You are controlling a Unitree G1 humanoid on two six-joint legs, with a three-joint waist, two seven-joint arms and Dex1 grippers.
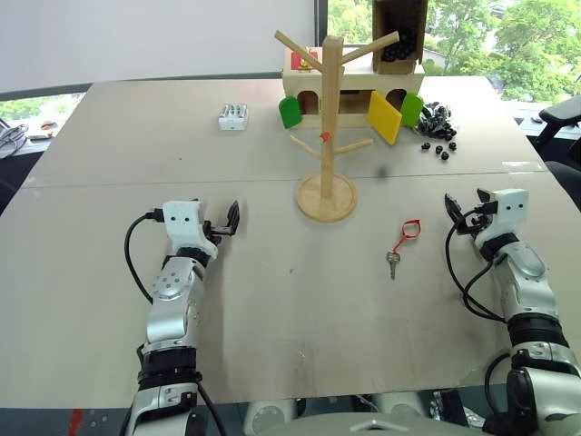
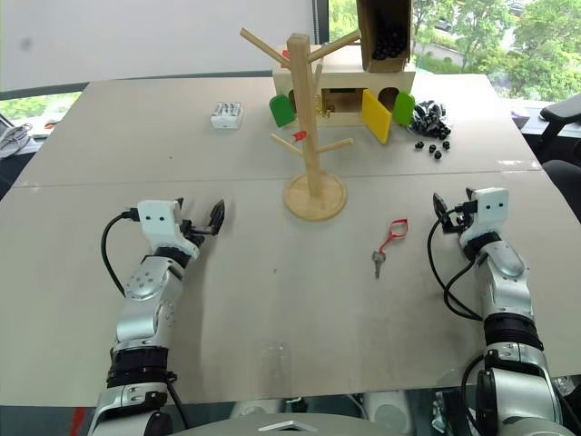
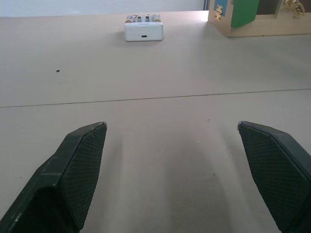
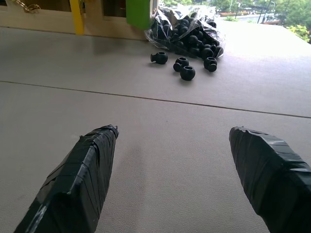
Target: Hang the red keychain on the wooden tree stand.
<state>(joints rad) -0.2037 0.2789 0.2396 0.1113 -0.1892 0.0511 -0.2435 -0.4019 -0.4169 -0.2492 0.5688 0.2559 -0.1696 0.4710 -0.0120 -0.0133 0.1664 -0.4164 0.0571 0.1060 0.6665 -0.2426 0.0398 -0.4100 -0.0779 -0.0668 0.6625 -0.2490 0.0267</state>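
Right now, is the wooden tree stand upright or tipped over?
Upright: the wooden tree stand rests flat on its round base on the table, post vertical.

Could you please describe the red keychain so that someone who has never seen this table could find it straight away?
Start at the wooden tree stand in the middle of the table. Toward the robot and to its right lies the red keychain, flat on the bare tabletop. It is a thin red loop with a small silver key, unlike the black beads farther back.
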